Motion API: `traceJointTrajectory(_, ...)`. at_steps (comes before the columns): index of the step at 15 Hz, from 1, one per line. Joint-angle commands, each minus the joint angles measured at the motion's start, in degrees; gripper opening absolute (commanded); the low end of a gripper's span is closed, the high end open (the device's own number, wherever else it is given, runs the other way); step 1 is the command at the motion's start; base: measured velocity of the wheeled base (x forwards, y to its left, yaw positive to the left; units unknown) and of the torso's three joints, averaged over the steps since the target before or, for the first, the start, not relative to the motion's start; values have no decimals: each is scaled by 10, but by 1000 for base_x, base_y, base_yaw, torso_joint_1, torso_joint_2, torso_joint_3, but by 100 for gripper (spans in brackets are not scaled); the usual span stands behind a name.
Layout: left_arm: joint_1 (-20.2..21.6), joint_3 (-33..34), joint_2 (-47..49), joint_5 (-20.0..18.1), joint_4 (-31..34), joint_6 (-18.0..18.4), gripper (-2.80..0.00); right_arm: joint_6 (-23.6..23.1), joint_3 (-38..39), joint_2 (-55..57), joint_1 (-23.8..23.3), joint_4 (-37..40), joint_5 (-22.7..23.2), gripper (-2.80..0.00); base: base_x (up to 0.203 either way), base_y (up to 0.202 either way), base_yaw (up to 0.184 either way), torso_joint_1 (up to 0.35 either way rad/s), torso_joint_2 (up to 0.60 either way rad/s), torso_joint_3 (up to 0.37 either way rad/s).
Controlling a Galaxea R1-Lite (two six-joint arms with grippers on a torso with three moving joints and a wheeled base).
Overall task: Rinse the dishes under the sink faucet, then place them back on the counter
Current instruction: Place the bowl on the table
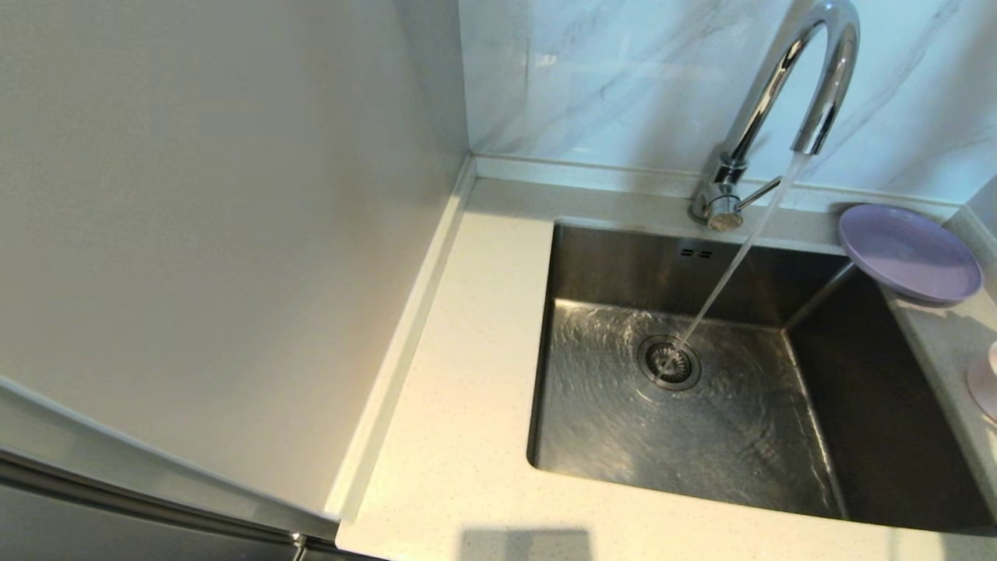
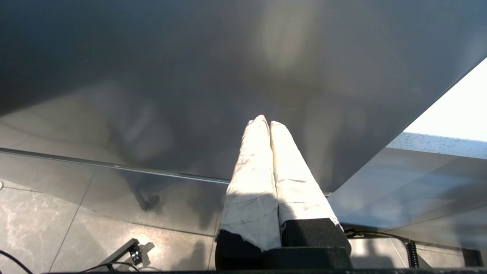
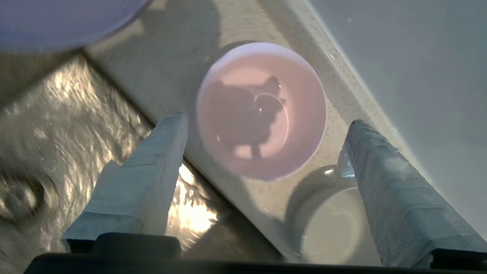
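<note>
A: Dishes located? Gripper state?
B: Pink bowl [image 3: 261, 110] upright on counter [image 3: 182, 49] beside sink [image 1: 701, 421]; grey-white bowl [image 3: 331, 224] beside it; lilac plate [image 1: 910, 251] overhanging the sink corner; right gripper [image 3: 266, 125] spread wide above the pink bowl, holding nothing; left gripper [image 2: 266, 123] closed, empty.

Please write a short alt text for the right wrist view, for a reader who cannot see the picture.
The open right gripper hangs over a pale pink bowl standing upright on the speckled counter beside the wet steel sink, touching neither finger. A grey-white bowl stands next to it, and the lilac plate shows at the edge.
</note>
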Motion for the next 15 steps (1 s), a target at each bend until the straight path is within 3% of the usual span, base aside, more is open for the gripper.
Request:
traceJointTrajectory(1, 0, 0, 0, 0, 0, 0, -280, -150, -50, -22, 44, 58, -2, 0, 0, 0, 0, 0, 0, 0)
traceJointTrajectory(3, 0, 0, 0, 0, 0, 0, -280, -299, -102, -18, 67, 98, -3, 0, 0, 0, 0, 0, 0, 0)
traceJointTrajectory(5, 0, 0, 0, 0, 0, 0, -280, -407, -151, 1, 78, 110, 1, 0, 0, 0, 0, 0, 0, 0)
traceJointTrajectory(8, 0, 0, 0, 0, 0, 0, -280, -590, -152, 35, 53, 113, 73, 0, 0, 0, 0, 0, 0, 0)
traceJointTrajectory(10, 0, 0, 0, 0, 0, 0, -280, -676, -155, 63, 40, 100, 91, 0, 0, 0, 0, 0, 0, 0)
traceJointTrajectory(12, 0, 0, 0, 0, 0, 0, -280, -717, -153, 96, 35, 21, 93, 0, 0, 0, 0, 0, 0, 0)
traceJointTrajectory(15, 0, 0, 0, 0, 0, 0, -280, -720, -152, 137, 37, -61, 126, 0, 0, 0, 0, 0, 0, 0)
